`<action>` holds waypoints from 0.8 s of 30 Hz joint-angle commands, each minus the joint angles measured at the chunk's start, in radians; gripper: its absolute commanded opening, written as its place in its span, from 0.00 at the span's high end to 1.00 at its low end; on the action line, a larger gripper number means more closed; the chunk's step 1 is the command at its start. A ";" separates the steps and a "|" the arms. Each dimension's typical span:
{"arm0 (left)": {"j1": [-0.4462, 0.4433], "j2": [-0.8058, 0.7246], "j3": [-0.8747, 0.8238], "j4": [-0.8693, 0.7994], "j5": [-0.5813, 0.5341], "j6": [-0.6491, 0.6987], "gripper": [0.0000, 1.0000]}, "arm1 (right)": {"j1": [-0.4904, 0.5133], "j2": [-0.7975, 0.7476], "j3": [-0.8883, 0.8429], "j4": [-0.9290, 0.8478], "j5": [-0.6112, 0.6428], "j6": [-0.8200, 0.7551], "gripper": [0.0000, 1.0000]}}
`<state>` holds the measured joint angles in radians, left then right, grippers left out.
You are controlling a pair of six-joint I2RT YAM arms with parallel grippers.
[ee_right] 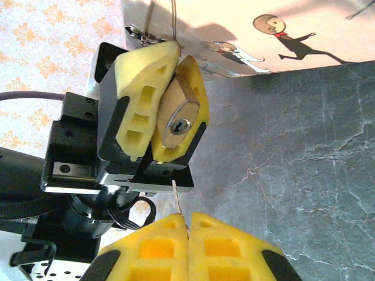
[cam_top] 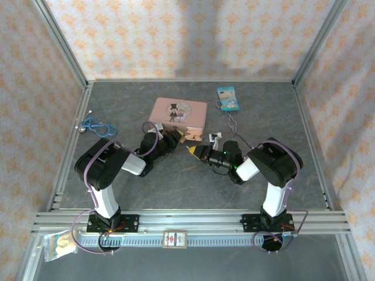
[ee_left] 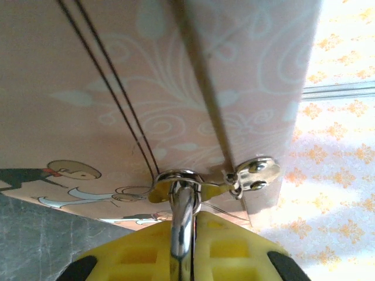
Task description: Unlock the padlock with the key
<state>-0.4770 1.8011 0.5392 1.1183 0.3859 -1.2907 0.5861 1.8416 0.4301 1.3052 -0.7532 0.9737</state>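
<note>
Grey stone-pattern table (cam_top: 176,187): carries all items noted below.

Pink tin (cam_top: 179,113): lies flat, lid shut, towards the back of the table. It is the reference for every position that follows.

Left gripper (cam_top: 177,139): at the tin's near edge. Its yellow fingers (ee_right: 137,93) are clamped shut on the padlock (ee_right: 177,114), one pad on each broad face.

Right gripper (cam_top: 195,151): just off the tin's near right corner, pointing at the left gripper. The pads are pressed together, with almost no gap. They pinch the key (ee_right: 177,202), seen edge-on as a thin silver sliver sticking out towards the padlock.

Blue tag (cam_top: 228,98): beyond the tin's right end, apart from it.

Blue cord (cam_top: 96,124): well off the tin's left end, by the frame rail.

Padlock: brass body held at the tin's near edge, with the keyhole (ee_right: 179,124) facing the right gripper. The silver shackle (ee_left: 181,222) runs up to the silver clasp (ee_left: 255,172) on the tin's front wall.

Key: its tip stops short of the keyhole. It cannot be told whether it touches the left gripper's black frame.
</note>
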 commanded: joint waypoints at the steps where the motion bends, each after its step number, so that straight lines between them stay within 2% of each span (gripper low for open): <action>1: -0.018 -0.035 -0.013 0.119 0.007 -0.016 1.00 | 0.005 0.021 0.024 0.083 -0.014 0.016 1.00; 13: -0.049 -0.009 -0.051 0.210 0.003 -0.070 1.00 | 0.005 0.057 0.039 0.085 -0.009 0.019 1.00; 24: -0.052 -0.019 -0.067 0.209 -0.015 -0.068 1.00 | 0.005 0.035 -0.001 0.104 0.022 0.022 1.00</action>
<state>-0.5175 1.8015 0.4801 1.1873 0.3676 -1.3392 0.5861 1.8851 0.4404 1.3712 -0.7551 0.9951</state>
